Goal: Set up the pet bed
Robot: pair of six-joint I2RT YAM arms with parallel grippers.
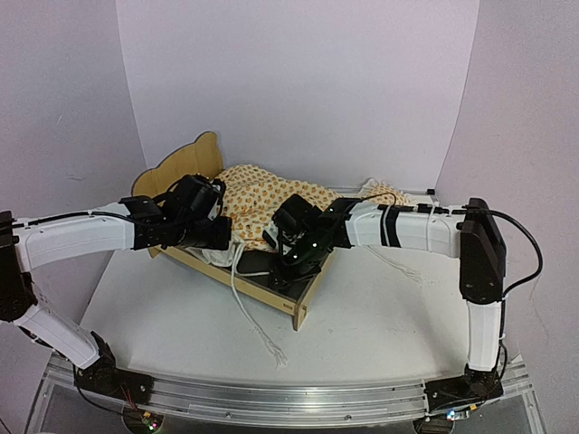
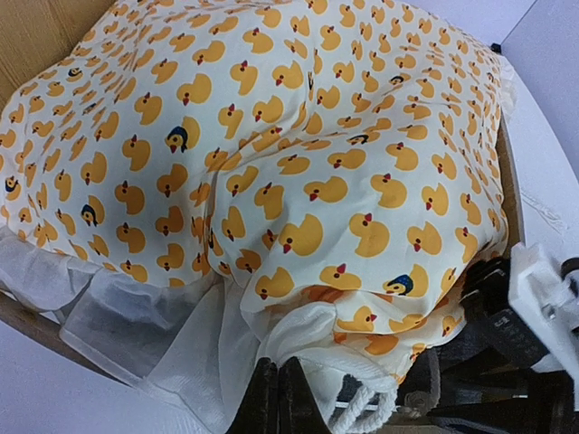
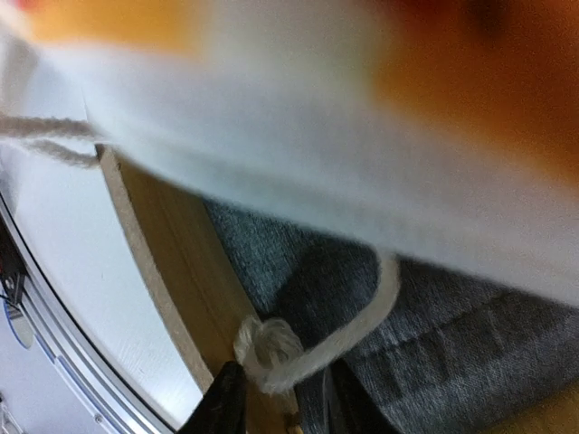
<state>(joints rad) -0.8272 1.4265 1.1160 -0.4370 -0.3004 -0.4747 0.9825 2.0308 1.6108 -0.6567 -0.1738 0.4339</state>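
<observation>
Right wrist view first, because that's where I'd worry. Your right end effector [image 3: 280,402] has its fingers partway apart, and the knotted white cord [image 3: 298,362] sits right in the gap, looping across the grey base panel [image 3: 434,334]. Nothing looks clamped. But if you back out at an angle, I reckon that knot hooks a fingertip and takes the bedding [image 1: 271,199] with it.

The pet bed [image 1: 280,297] sits mid-bench, turned diagonally, with its headboard [image 1: 194,158] at the far left and the footboard at the near right. The duck-print bedding is heaped on top and bunched up, and some of it spills past the far right end of the frame. More of the cord hangs over the near rail onto the bench [image 1: 380,325].

Your left end effector [image 2: 276,393] is closed, down at the near left side of the bed in among the white ruffle. I can't tell whether it has fabric pinched or is just buried in it. If it does have fabric, a hard tug could go wrong two ways: the thin mesh rips, or the light plywood frame slides along the bench instead of the bedding spreading.

Also, the left wrist view shows the right arm's hardware just beside those left fingers. The two wrists are close enough that a careless sweep from either one could knock them together.
</observation>
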